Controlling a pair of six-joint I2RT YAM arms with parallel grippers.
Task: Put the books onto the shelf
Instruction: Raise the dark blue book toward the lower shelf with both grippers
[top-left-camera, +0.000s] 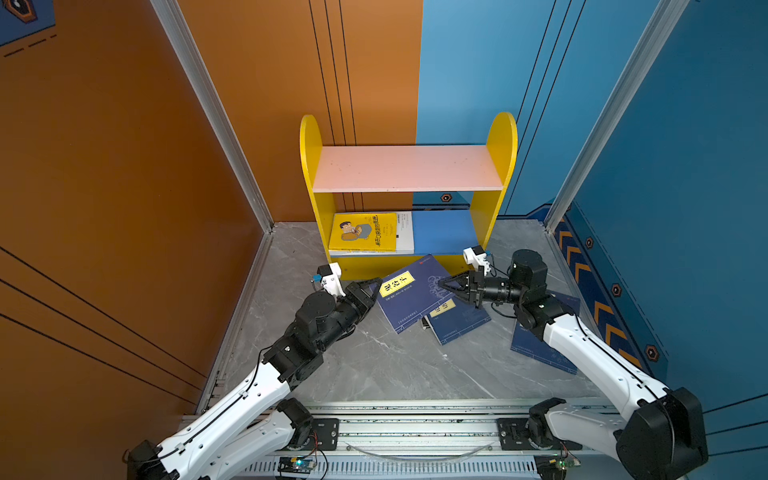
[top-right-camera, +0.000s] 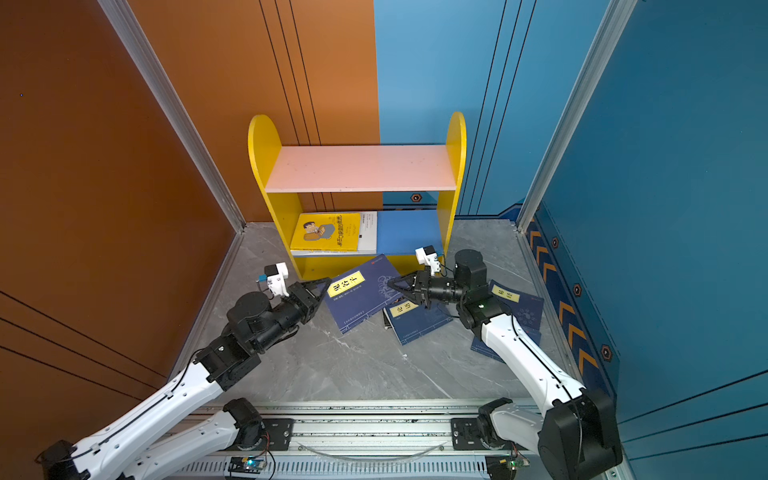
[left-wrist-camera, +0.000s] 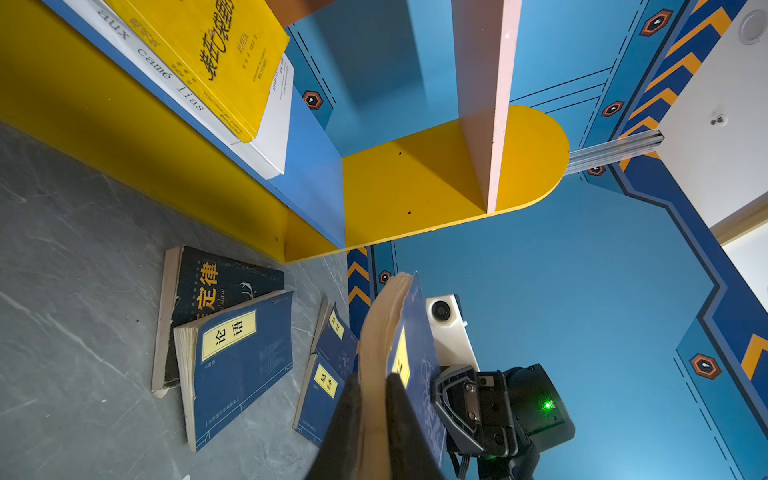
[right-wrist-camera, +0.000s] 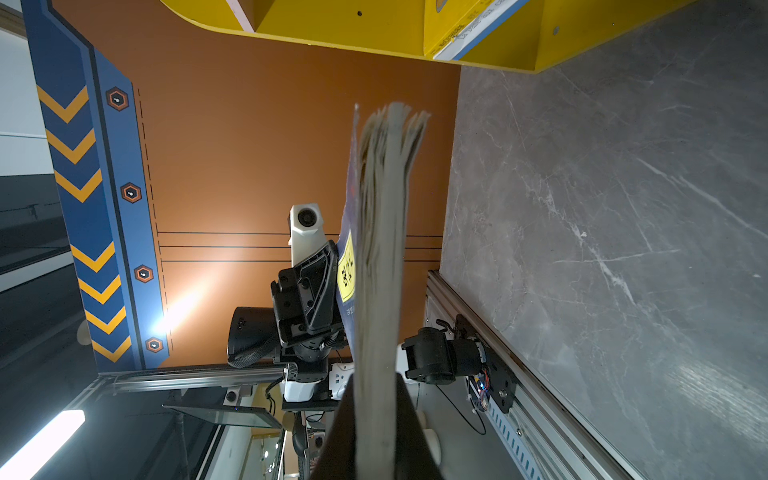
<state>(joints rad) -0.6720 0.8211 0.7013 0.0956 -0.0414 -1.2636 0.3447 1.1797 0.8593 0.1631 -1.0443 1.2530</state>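
the white book (top-left-camera: 405, 232) lies mostly hidden under the yellow book (top-left-camera: 362, 232) on the shelf (top-left-camera: 311, 166).

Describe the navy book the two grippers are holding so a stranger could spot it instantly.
Start at the yellow shelf; just in front of its base strip hangs a navy book with a yellow label, tilted. Unlike the other navy books lying on the grey floor, it is clamped on opposite edges by the left gripper and right gripper.
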